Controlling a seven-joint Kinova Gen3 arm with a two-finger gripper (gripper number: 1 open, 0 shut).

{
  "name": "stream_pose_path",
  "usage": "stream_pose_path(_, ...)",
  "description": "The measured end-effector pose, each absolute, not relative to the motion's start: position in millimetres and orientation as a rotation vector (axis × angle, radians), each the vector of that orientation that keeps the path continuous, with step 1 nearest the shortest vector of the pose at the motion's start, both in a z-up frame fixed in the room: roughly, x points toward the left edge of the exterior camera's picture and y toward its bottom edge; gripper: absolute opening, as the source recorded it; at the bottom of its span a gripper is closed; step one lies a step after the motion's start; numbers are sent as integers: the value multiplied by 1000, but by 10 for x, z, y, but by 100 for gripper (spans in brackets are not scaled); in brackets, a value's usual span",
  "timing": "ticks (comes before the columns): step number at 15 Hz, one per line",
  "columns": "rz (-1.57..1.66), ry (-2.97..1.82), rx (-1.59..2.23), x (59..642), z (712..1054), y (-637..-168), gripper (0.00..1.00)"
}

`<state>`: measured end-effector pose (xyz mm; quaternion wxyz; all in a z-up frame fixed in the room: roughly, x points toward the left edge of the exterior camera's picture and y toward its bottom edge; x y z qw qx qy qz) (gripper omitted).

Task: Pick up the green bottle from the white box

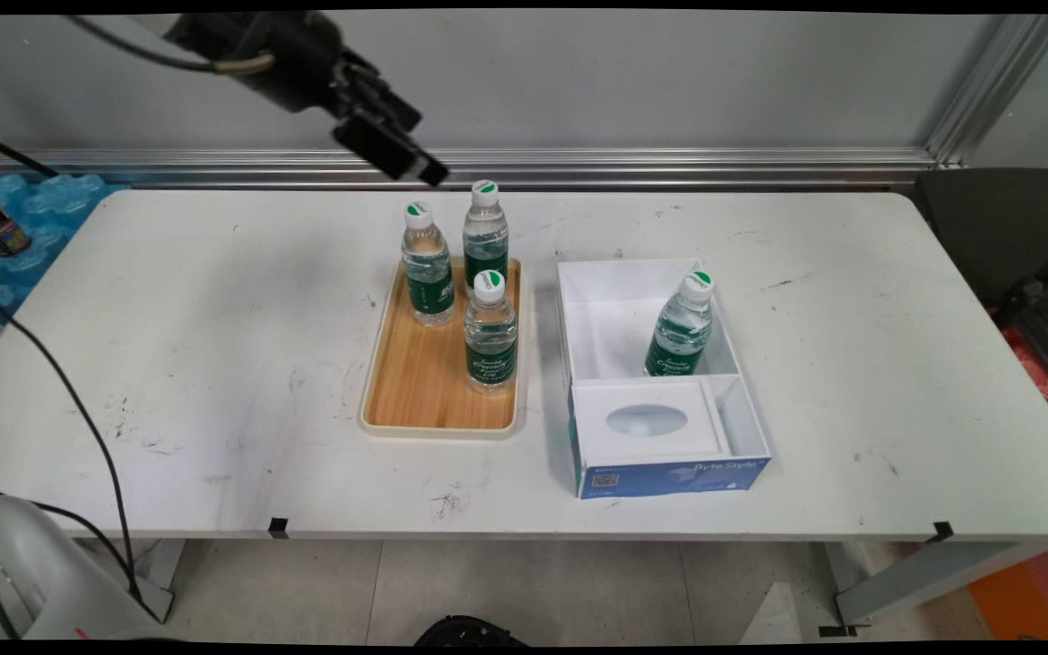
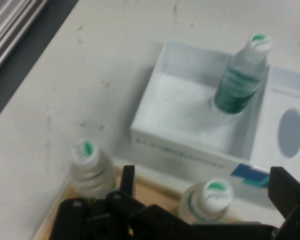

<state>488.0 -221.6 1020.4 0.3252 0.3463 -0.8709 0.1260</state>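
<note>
Raised high over the far side of the white table [image 1: 215, 364], the black two-finger claw [image 1: 410, 162] hung in the air with its fingers spread wide and nothing between them. In the hand view its two fingers [image 2: 126, 181] rose well apart from the bottom edge, with bottle caps showing in the gap.

Nearest below it was a shallow wooden tray with a cream rim [image 1: 415, 391], set near the middle of the table. Three clear plastic water bottles with green labels and white caps stood upright on the tray: the left bottle [image 1: 426, 268] and the far bottle [image 1: 485, 232] at the far end, and the near bottle [image 1: 490, 337] toward the tray's right rim.

Just beside the tray, on its right, lay an open white cardboard box with a blue front panel [image 1: 670, 478]. A fourth water bottle [image 1: 680, 329] of the same kind stood upright in the box's large far compartment. The near part of the box held a white insert with an oval hollow [image 1: 646, 420].
</note>
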Motion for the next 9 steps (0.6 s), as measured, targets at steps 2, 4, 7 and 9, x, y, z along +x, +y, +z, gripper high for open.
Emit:
stream_pose_path(2,309,-2285,925,4590,10219,-2261,100)
stream_pose_path(4,287,-2290,938,4306,10167,-2321,100)
stream_pose_path(7,253,-2302,958,3880,10008,-2439,100)
stream_pose_path(9,237,-2311,973,3623,9874,-2536,100)
